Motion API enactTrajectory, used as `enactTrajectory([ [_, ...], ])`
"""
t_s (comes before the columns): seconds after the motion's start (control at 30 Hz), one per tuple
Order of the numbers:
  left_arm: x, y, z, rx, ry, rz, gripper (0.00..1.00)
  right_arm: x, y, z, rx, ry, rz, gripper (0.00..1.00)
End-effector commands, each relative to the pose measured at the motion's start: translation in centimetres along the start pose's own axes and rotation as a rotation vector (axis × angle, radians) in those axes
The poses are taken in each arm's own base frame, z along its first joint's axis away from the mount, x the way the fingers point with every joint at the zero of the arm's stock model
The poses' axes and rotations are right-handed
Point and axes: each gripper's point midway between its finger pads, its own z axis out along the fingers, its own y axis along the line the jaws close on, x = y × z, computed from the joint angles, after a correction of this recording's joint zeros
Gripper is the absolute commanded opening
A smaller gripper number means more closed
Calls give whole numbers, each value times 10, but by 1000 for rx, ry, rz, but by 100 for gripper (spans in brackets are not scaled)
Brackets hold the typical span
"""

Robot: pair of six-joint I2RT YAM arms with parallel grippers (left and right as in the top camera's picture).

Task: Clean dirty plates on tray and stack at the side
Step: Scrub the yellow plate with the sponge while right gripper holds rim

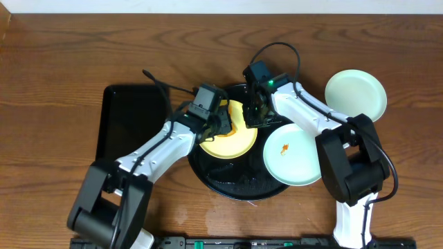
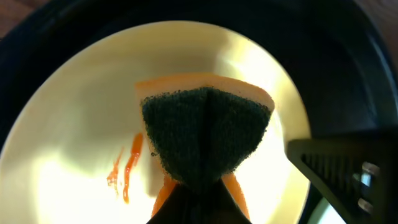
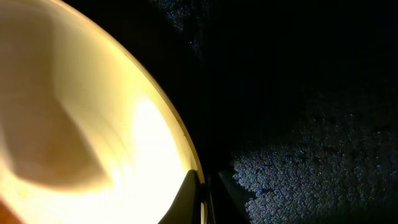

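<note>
L gripper (image 1: 220, 124), pinching sponge (image 2: 205, 130) — press flat, scrub to smear (image 2: 127, 165) at its 8 o'clock — R gripper (image 3: 205, 193) pinches yellow plate (image 2: 74, 124) rim.

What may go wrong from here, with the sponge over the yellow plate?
1. The right fingers pinch only the rim of the pale yellow round plate; scrubbing pressure might pull it loose.
2. The green-and-orange sponge in the left fingers is beside the orange streaks and may miss them.
3. The smeared mint round plate overhangs the round black tray near the right arm; a bump might shift it.
</note>
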Motion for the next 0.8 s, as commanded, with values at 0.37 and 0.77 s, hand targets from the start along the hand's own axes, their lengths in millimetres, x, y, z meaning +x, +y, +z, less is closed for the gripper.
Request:
enactTrajectory([
  [0.37, 11, -8, 14, -25, -3, -54, 8, -2, -5, 3, 29, -3, 7, 1],
  [0.77, -1, 54, 6, -170, 25, -169, 8, 3, -7, 3, 37, 19, -7, 1],
])
